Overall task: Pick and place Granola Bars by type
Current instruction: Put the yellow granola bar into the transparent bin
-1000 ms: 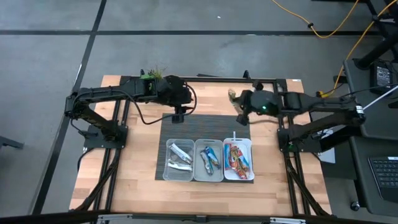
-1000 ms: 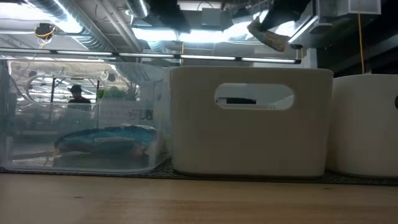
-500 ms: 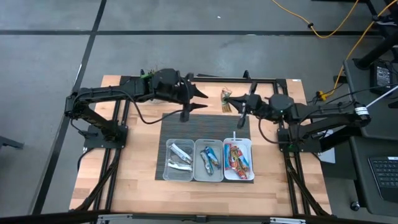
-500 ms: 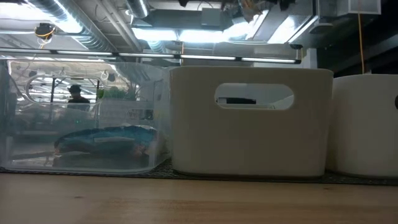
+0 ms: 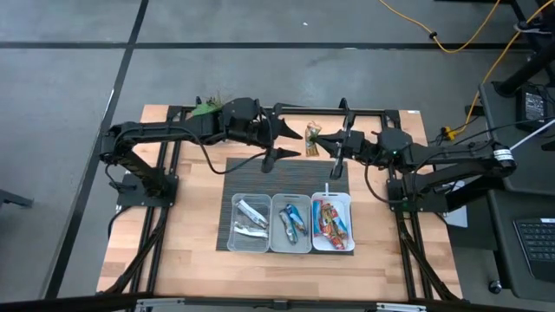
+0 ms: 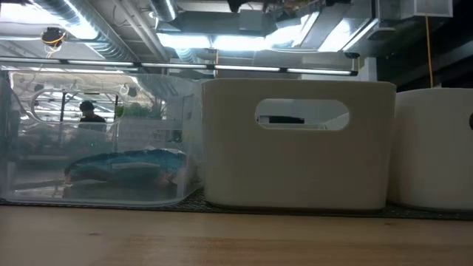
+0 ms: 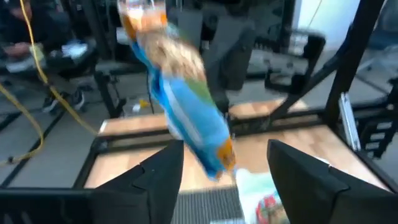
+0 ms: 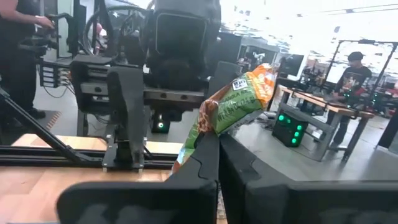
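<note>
My right pincer (image 5: pixel 314 136) gripped a green-wrapped granola bar (image 8: pixel 239 106) above the tabletop (image 5: pixel 191 251) at twelve o'clock. My left pincer (image 5: pixel 286 143) faced it, fingers spread. Sorted bars (image 5: pixel 328 219) lay in trays (image 5: pixel 290 247).

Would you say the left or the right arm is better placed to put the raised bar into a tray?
Probably the right: the right gripper is shut on the granola bar, while the left gripper faces it open and empty.
</note>
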You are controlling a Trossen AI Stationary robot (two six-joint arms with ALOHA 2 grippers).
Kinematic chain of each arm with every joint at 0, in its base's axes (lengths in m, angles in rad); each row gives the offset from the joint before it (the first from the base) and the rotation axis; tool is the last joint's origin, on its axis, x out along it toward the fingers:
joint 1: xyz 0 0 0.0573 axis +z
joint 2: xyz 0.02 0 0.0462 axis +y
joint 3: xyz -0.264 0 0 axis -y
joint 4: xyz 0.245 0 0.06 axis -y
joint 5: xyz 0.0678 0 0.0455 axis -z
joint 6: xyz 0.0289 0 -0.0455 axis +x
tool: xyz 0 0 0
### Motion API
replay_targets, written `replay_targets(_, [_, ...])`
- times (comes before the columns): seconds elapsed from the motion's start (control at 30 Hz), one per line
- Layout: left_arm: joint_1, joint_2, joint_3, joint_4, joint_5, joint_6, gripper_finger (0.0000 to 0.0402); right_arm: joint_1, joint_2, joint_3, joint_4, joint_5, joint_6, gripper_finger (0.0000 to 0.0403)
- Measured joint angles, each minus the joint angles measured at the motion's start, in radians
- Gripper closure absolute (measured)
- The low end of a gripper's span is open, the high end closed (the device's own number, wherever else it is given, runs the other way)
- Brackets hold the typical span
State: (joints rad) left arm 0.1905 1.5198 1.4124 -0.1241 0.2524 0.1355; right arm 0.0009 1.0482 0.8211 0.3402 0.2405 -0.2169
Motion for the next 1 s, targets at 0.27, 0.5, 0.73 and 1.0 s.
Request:
replay_targets(0.27, [-0.007,0.026,0.000,0.078,0.009,-0.041,0.0160,0.000,0.017,0.000,0.037,-0.015,-0.001,0.0399])
replay_targets(0.5, [-0.019,0.038,0.000,0.099,0.009,-0.047,0.0160,0.001,0.018,0.000,0.085,-0.037,-0.004,0.0400])
replay_targets(0.73, [-0.019,0.037,0.000,0.122,-0.006,-0.059,0.0160,0.001,0.020,0.000,0.133,-0.050,-0.003,0.0399])
replay_targets(1.0, [-0.019,0.037,0.000,0.153,-0.007,-0.071,0.0163,0.002,0.059,0.001,0.193,-0.059,-0.003,0.0399])
